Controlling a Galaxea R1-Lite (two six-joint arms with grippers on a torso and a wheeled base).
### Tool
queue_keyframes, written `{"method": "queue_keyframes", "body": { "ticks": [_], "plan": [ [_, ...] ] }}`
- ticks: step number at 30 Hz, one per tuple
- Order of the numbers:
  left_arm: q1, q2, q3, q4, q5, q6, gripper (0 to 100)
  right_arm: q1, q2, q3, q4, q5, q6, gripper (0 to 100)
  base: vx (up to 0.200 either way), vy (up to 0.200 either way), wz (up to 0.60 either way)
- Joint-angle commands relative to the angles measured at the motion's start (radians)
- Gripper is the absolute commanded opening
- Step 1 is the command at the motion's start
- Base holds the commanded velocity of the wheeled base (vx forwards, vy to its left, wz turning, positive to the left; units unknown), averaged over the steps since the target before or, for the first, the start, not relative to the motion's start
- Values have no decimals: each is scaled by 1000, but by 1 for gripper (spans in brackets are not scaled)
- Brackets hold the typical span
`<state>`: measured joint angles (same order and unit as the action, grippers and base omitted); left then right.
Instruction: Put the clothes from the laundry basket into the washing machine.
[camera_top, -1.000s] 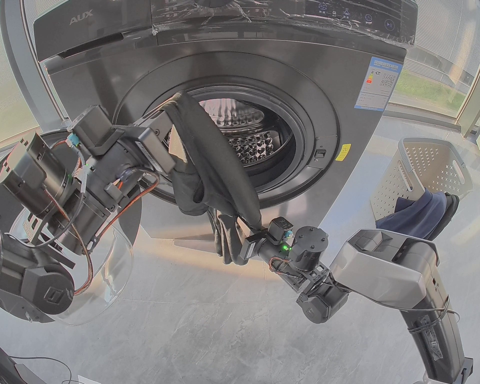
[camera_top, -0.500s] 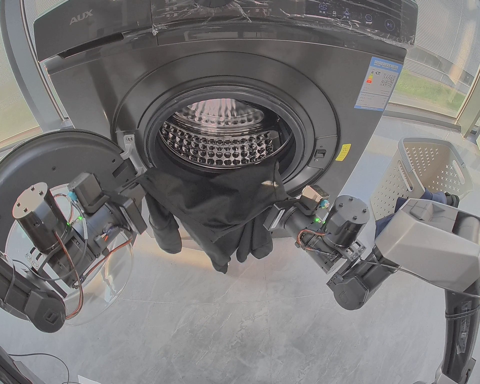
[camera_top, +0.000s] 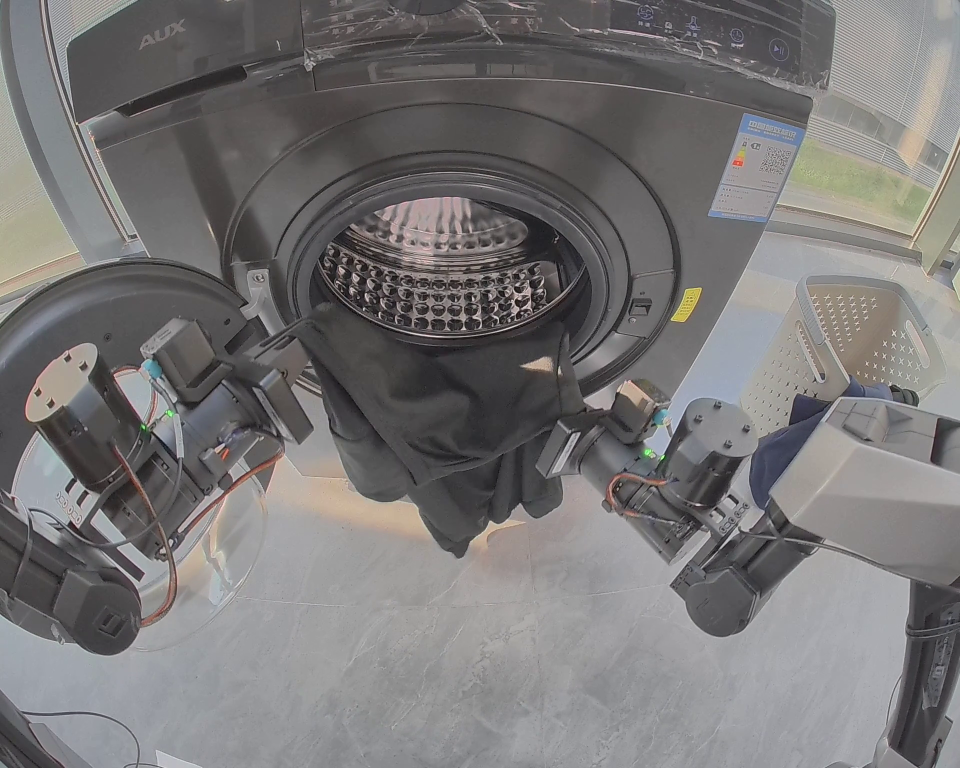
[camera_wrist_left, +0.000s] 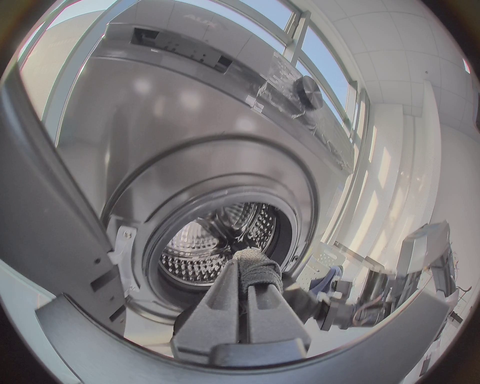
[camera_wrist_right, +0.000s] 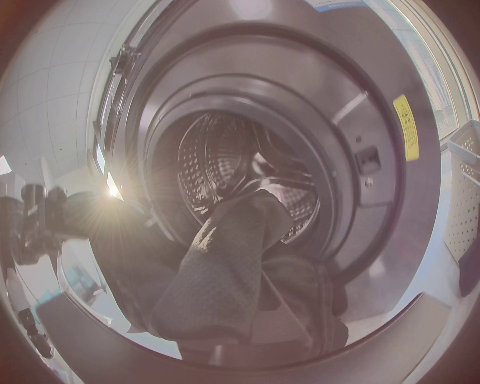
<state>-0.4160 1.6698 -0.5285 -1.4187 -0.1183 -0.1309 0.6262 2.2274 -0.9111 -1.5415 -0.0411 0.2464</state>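
A black garment (camera_top: 450, 400) hangs stretched between my two grippers, in front of the lower rim of the washing machine's (camera_top: 640, 150) open drum (camera_top: 440, 270). My left gripper (camera_top: 298, 347) is shut on its left corner, and the left wrist view shows the fingers (camera_wrist_left: 227, 295) pinching a fold of black fabric (camera_wrist_left: 256, 270). My right gripper (camera_top: 560, 443) holds the right corner. In the right wrist view the black garment (camera_wrist_right: 225, 270) drapes over and hides the fingers. The garment's lower folds dangle toward the floor.
The machine's round door (camera_top: 90, 310) stands swung open at the left, behind my left arm. A white perforated laundry basket (camera_top: 860, 340) stands on the floor at the right with a blue cloth (camera_top: 800, 435) in it. Grey tile floor lies below.
A second ago the garment hung diagonally, left gripper high and right gripper low. Now it is spread level across the drum's mouth; over the last half second the left gripper rose slightly.
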Motion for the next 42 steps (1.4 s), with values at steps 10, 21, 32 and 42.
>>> {"method": "queue_keyframes", "body": {
  "ticks": [10,21,32,42],
  "plan": [
    [-89,-33,-120,14,8,-7,0,67,209,63,0,-2,-55,100,0,0,0],
    [-95,-36,-131,14,6,-7,0,72,182,178,0,70,-101,100,0,0,0],
    [-173,-44,-131,12,11,-7,0,83,255,-126,20,92,-131,100,0,0,0],
    [-215,-90,-128,26,11,-7,0,60,368,-338,92,90,-147,100,0,0,0]
  ]
}}
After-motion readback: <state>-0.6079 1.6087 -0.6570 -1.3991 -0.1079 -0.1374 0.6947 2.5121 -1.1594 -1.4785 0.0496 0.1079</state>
